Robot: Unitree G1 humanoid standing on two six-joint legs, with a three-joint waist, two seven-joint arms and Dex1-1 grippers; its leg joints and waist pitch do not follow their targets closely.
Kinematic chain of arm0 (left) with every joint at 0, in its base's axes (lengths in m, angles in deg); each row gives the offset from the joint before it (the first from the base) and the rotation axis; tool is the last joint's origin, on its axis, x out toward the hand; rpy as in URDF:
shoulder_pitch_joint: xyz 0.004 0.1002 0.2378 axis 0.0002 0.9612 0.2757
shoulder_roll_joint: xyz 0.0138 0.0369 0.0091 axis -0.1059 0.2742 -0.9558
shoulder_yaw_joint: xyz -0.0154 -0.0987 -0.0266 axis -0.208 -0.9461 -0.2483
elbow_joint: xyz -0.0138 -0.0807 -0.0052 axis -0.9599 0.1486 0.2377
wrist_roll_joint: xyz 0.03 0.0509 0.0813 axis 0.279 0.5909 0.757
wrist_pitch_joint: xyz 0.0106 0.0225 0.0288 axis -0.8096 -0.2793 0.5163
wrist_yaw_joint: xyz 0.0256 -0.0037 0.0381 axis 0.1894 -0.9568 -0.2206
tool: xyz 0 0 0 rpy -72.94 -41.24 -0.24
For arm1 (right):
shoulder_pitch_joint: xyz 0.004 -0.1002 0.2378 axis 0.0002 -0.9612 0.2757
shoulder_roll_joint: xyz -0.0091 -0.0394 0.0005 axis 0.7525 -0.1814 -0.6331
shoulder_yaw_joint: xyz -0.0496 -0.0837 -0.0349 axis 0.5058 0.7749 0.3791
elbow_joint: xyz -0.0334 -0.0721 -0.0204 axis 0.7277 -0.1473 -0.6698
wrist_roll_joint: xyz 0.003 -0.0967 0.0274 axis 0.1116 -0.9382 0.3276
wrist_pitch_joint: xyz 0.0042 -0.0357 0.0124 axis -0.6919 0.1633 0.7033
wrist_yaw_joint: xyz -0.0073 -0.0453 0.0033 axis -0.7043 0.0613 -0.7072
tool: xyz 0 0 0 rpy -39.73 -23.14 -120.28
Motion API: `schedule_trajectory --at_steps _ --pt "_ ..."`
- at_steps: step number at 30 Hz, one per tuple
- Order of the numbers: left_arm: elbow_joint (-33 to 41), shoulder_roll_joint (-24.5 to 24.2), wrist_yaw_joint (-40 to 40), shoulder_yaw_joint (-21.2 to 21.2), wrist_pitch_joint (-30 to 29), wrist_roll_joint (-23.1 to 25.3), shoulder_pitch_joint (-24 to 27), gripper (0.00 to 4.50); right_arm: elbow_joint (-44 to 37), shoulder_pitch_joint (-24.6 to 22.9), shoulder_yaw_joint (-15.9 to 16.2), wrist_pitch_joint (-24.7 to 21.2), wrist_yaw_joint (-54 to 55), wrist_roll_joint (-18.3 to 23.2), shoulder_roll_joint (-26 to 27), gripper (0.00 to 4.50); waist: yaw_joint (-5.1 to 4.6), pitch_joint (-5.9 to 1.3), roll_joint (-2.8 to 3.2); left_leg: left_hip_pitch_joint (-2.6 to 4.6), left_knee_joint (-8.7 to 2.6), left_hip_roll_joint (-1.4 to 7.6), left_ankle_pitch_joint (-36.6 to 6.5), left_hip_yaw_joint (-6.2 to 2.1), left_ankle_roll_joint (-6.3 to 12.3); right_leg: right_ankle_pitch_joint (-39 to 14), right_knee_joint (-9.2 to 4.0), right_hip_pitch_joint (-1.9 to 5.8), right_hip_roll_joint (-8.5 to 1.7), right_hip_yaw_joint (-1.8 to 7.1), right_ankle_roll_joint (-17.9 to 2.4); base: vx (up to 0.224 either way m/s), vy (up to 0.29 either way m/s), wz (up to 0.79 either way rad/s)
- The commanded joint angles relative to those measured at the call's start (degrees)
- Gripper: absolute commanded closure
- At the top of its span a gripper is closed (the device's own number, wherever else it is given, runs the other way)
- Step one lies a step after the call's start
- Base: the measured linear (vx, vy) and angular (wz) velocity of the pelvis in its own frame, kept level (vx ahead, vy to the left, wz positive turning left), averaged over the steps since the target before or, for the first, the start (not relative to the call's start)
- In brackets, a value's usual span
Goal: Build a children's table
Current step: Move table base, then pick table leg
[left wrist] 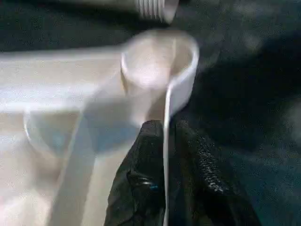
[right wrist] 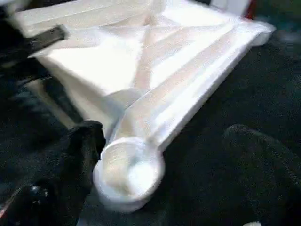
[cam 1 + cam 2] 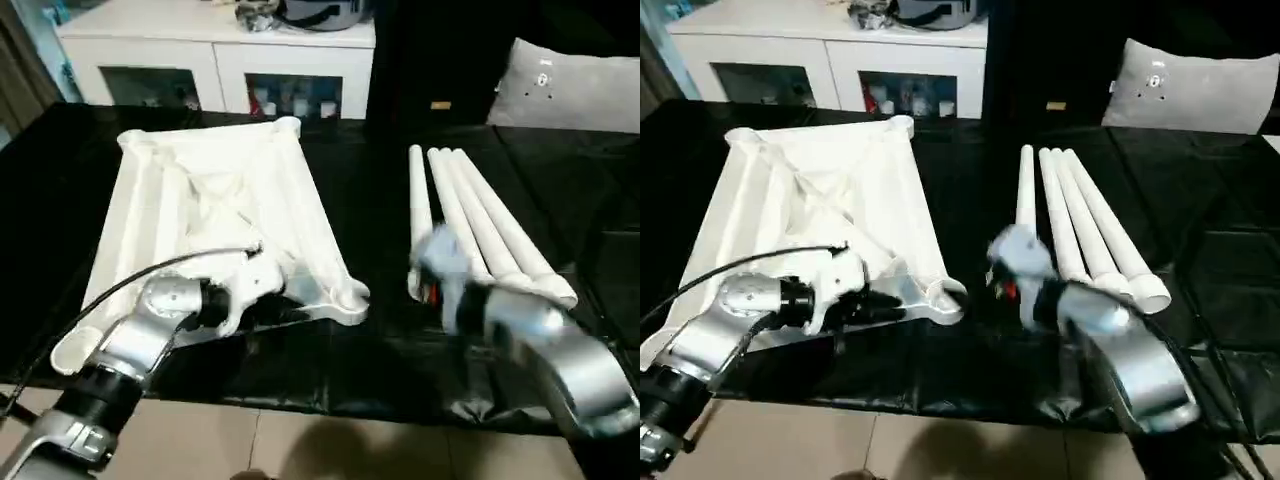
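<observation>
Tabletop (image 3: 215,215) lay underside up, left on black mat (image 3: 380,200). Left gripper (image 1: 167,141) pinched thin rim wall by near-right corner socket (image 1: 160,63), steadying it. Four legs (image 3: 470,215) bundled at right, none fitted. Right gripper (image 2: 155,155) wide open, empty, near legs' near ends. Step, prob.: fetching 1st leg. Next: close on leg, carry to held socket, line up, push in.

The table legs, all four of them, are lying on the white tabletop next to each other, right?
Not quite. The four table legs do lie next to each other, but on the black cover, beside the upside-down tabletop and apart from it. The left eye view shows the dark gap between them.
</observation>
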Motion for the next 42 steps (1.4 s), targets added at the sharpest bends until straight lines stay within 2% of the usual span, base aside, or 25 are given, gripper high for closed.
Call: schedule_trajectory --at_steps 1,2,3,4,5,6,7,9,10,14,16,21,25,28,29,34,42 --pt "1.96 -0.53 -0.41 -1.37 -1.31 -0.5 0.1 3.51 2.44 2.32 -0.59 0.41 5.0 -3.22 1.72 0.0 -0.25 -3.2 -0.12 0.97 -4.24 4.15 -5.78 -1.11 -0.16 5.76 -3.96 1.09 -4.67 2.21 -13.53 0.0 0.0 0.0" --pt "4.1 -0.75 -0.66 -2.68 -3.13 -1.66 0.64 3.49 6.32 6.24 -1.3 -3.8 11.13 -5.68 4.58 0.0 -0.47 -3.23 0.15 0.86 -4.18 3.8 -4.68 -1.03 -0.39 6.62 -3.87 1.02 -4.58 2.15 -13.67 0.0 0.0 0.0" --pt "4.1 -0.75 -0.66 -2.68 -3.13 -1.66 0.64 3.42 6.32 6.24 -1.3 -3.8 11.13 -5.68 4.58 0.0 -0.69 -3.28 0.01 0.89 -4.15 3.65 -4.57 -1.05 -0.74 6.67 -3.81 1.12 -4.49 2.11 -13.93 0.0 0.0 0.0" --pt "4.9 -0.76 -0.85 -3.28 -3.85 -2.22 0.81 3.29 8.04 7.89 -1.71 -6.07 13.1 -6.11 5.66 0.0 -0.53 -3.37 0.06 0.91 -4.04 3.77 -4.48 -1.0 -0.92 7.04 -3.84 1.26 -4.57 2.17 -13.7 0.0 0.0 0.0" --pt "6.73 -1.03 -0.89 -3.89 -5.29 -3.1 1.28 3.17 10.66 10.37 -2.04 -8.69 15.11 -6.62 6.8 0.0 -0.82 -3.41 0.31 0.92 -4.03 3.63 -4.2 -1.01 -1.2 7.8 -3.61 1.19 -4.38 2.12 -14.06 0.0 0.0 0.0" --pt "9.0 -1.45 -1.2 -4.44 -7.28 -3.8 1.89 3.17 14.37 13.59 -2.87 -12.64 17.04 -6.51 8.31 0.0 -0.97 -3.51 0.29 0.86 -3.99 3.52 -3.62 -1.05 -1.3 8.46 -3.52 1.28 -4.33 2.11 -14.23 0.0 0.0 0.0" --pt "10.45 -1.76 -1.43 -4.65 -8.56 -4.04 2.28 3.11 16.84 15.65 -3.42 -15.11 18.36 -6.56 9.17 0.0 -1.17 -3.83 0.26 0.67 -3.72 3.41 -1.65 -1.09 -1.38 10.63 -3.24 1.45 -4.27 2.05 -14.49 0.0 0.0 0.0" --pt "12.83 -2.34 -2.19 -4.7 -10.89 -3.99 2.78 3.06 21.38 19.13 -3.86 -18.12 19.86 -6.79 9.97 0.0 -1.21 -3.72 0.43 0.51 -3.58 3.44 0.2 -0.94 -1.33 13.58 -3.09 1.3 -3.95 1.94 -14.36 0.0 0.0 0.0" --pt "14.39 -2.82 -2.96 -4.59 -12.3 -3.37 3.08 3.06 25.62 21.76 -4.07 -17.87 20.9 -7.34 10.13 0.0 -1.21 -3.77 0.47 0.53 -3.55 3.46 -0.27 -0.91 -1.54 14.31 -2.98 1.35 -3.99 1.9 -14.22 0.0 0.0 0.0" --pt "18.42 -2.34 -4.01 -5.2 -15.5 -4.04 3.37 3.06 36.54 27.25 -6.22 -16.91 24.84 -8.96 10.77 0.0 -0.98 -3.69 0.11 0.45 -3.63 3.5 -0.72 -0.69 -2.14 14.64 -3.06 1.54 -3.93 1.88 -13.74 0.0 0.0 0.0" --pt "19.25 -2.15 -4.25 -5.19 -16.19 -4.26 3.23 3.06 39.24 28.36 -6.85 -16.53 25.16 -8.69 10.94 0.0 -1.04 -3.7 0.01 0.35 -3.55 3.44 -0.55 -0.6 -2.17 14.93 -3.06 1.61 -4.01 1.91 -13.8 0.0 0.0 0.0" --pt "21.06 -2.05 -4.76 -4.92 -18.48 -4.74 2.97 3.06 46.26 31.5 -7.53 -17.21 24.81 -8.27 11.62 0.0 -1.22 -3.69 0.24 0.35 -3.54 3.48 -1.9 -0.64 -2.13 13.43 -3.08 1.62 -4.07 1.85 -14.22 0.0 0.0 0.0" --pt "22.77 -2.24 -5.34 -4.47 -20.41 -4.77 3.03 3.06 54.21 34.58 -10.63 -16.99 24.28 -5.86 12.85 0.0 -1.36 -3.77 0.31 0.33 -3.46 3.48 -1.65 -0.63 -1.81 13.86 -3.01 1.64 -4.04 1.81 -14.97 0.0 0.0 0.0" --pt "23.13 -2.19 -5.39 -4.47 -20.98 -4.83 2.93 3.06 57.17 35.92 -12.66 -16.83 24.23 -4.74 13.35 0.0 -1.27 -3.79 0.33 0.33 -3.43 3.51 -1.4 -0.57 -1.43 14.44 -2.95 1.62 -3.98 1.76 -15.16 0.0 0.0 0.0" --pt "23.27 -2.18 -5.4 -4.43 -21.17 -4.8 2.88 3.04 58.31 36.45 -13.39 -16.61 23.95 -4.16 13.43 0.19 -1.22 -3.86 0.34 0.35 -3.36 3.49 -0.98 -0.56 -1.22 15.04 -2.89 1.63 -3.97 1.71 -15.25 0.0 0.0 0.0" --pt "23.53 -2.04 -5.08 -4.06 -21.81 -4.86 2.54 3.02 63.35 38.16 -15.93 -14.75 23.0 -2.54 13.49 0.57 -1.14 -3.87 0.18 0.28 -3.32 3.56 -1.27 -0.47 -0.63 14.36 -2.92 1.62 -4.09 1.65 -15.93 0.0 0.0 0.0" --pt "24.19 -1.7 -5.11 -3.87 -23.44 -5.19 2.19 3.02 70.57 39.96 -15.75 -13.83 20.72 -3.42 12.69 1.27 -1.1 -3.82 0.04 0.19 -3.23 3.63 -0.84 -0.37 0.56 13.05 -2.92 1.53 -4.15 1.55 -16.81 0.0 0.0 0.0"
